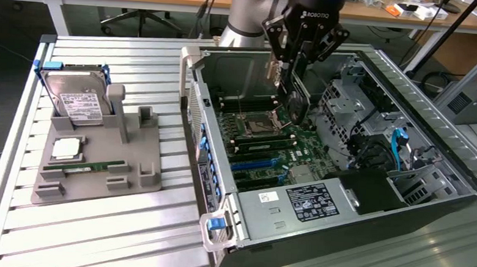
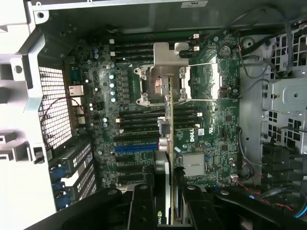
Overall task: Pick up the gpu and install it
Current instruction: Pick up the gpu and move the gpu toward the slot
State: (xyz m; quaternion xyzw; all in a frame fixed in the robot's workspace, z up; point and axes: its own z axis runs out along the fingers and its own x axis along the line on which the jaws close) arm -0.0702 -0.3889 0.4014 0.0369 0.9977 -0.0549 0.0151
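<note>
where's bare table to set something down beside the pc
Widest bare table lies in front of the gray holder, at the exterior view's lower left. A second patch lies beyond it, between the hard drive and the computer case. Crowded: inside the case, where the gripper holds the gpu over the motherboard.

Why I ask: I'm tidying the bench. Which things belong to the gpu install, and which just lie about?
Job in hand: gpu, gripped by the pincer; motherboard; open computer case.
Lying about: hard drive; memory stick; square silver chip; grey holder.
</note>
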